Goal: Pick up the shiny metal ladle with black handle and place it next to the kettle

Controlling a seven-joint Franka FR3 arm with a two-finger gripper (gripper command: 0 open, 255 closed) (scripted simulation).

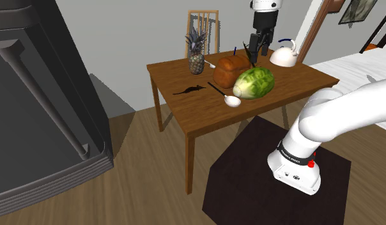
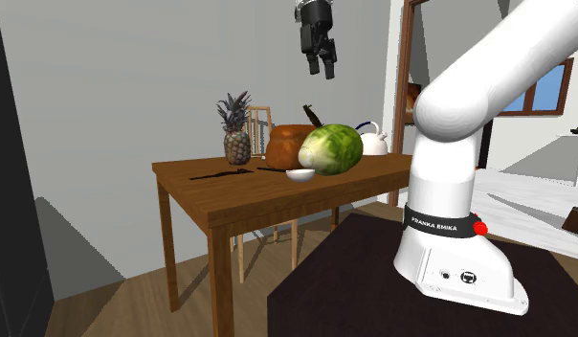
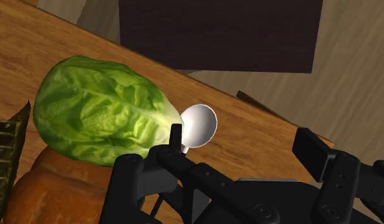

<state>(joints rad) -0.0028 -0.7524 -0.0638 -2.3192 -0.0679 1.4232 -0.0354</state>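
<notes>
The ladle (image 1: 231,100) lies on the wooden table (image 1: 185,108), its pale shiny bowl (image 3: 198,125) just in front of a green lettuce head (image 1: 254,82) and its thin black handle running back toward a brown bread loaf (image 1: 231,69). The white kettle (image 1: 284,55) stands at the table's far corner, behind the lettuce in the second exterior view (image 2: 374,143). My black gripper (image 1: 257,50) hangs high above the lettuce and bread, open and holding nothing (image 2: 322,65). In the wrist view the gripper (image 3: 243,141) looks down on the ladle bowl (image 2: 299,174) beside the lettuce (image 3: 102,111).
A pineapple (image 1: 196,54) stands at the back of the table near a wooden chair (image 1: 204,25). A flat black utensil (image 1: 190,90) lies toward the shoulder view's left. A dark cabinet (image 1: 38,96) stands at the far left. My stand (image 1: 249,185) is below the table's near edge.
</notes>
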